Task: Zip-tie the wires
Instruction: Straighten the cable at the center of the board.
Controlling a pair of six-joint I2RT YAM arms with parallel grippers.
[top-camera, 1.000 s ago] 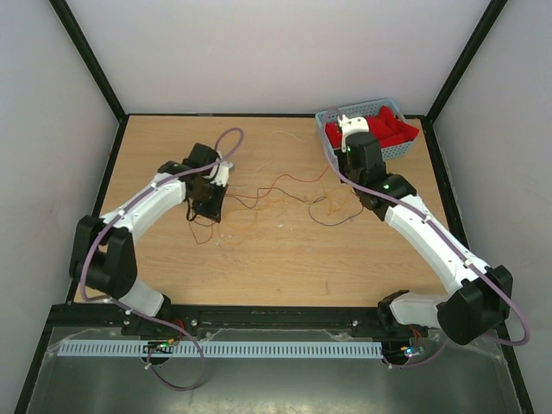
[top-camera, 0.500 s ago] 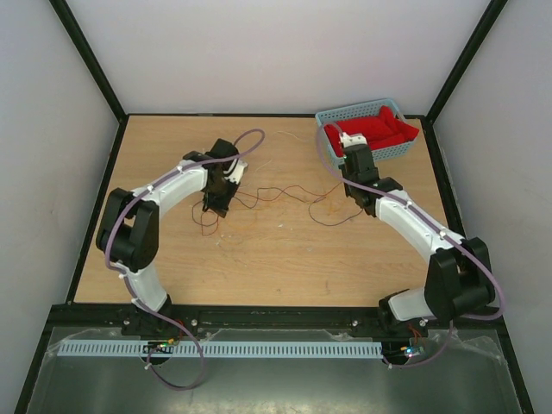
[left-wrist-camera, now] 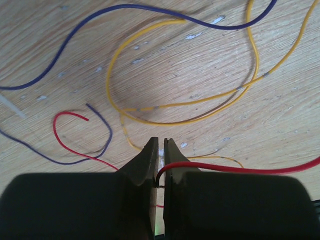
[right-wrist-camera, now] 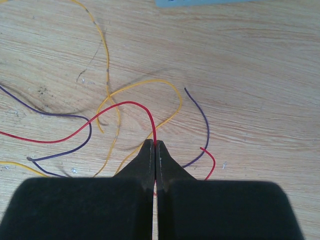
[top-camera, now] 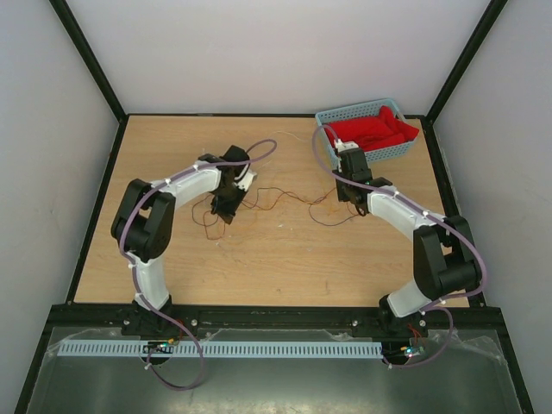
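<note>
We are pinching a wire in only our right gripper: our left gripper is slightly open at a red one well apart from the basket, and our right gripper is squeezing one near the basket.

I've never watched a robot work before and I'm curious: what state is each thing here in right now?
left gripper, slightly open at the red wire.
right gripper, shut on the red wire.
yellow wires, loose and curled on the table, not tied.
purple wires, loose, not tied.
basket, upright at the far right corner, red fabric inside.
</note>
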